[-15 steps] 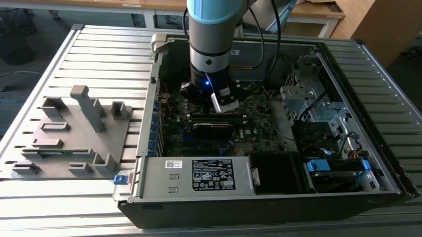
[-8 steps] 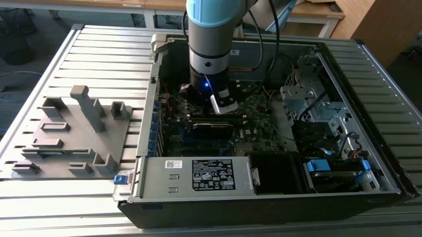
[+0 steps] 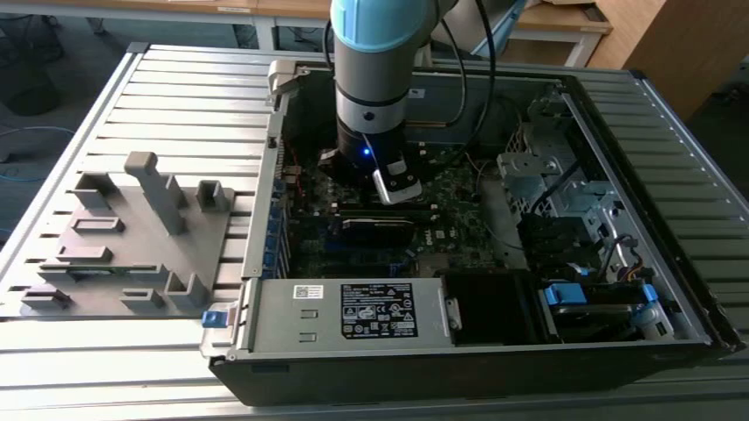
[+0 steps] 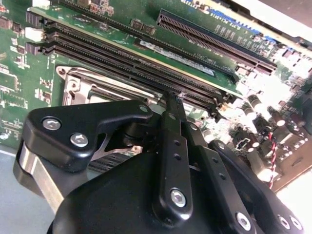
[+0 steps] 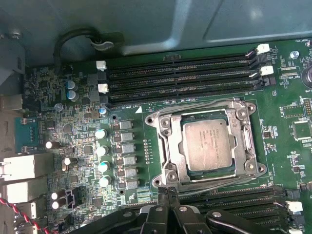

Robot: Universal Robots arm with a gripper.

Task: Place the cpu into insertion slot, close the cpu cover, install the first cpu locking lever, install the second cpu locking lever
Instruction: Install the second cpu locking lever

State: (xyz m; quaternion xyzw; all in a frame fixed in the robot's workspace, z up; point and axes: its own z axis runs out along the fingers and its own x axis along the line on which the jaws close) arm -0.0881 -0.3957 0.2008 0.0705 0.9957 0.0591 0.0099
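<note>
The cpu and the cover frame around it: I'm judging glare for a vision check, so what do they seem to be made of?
The small square grey cpu looks like dull brushed metal, with a flat, matte top that reflects softly. The thin silver square cover frame around it looks like bare stamped steel, brighter, with shiny edges and highlights. The green motherboard beneath looks like lacquered fibreglass, though that is a guess.

hand [image 4: 171, 97] hides cpu cover [image 4: 85, 83] partly

Slatted metal table [image 3: 175, 96]; wooden desks [image 3: 550, 22] behind; grey floor [image 3: 70, 53]; wooden cabinet [image 3: 667, 44].
</note>
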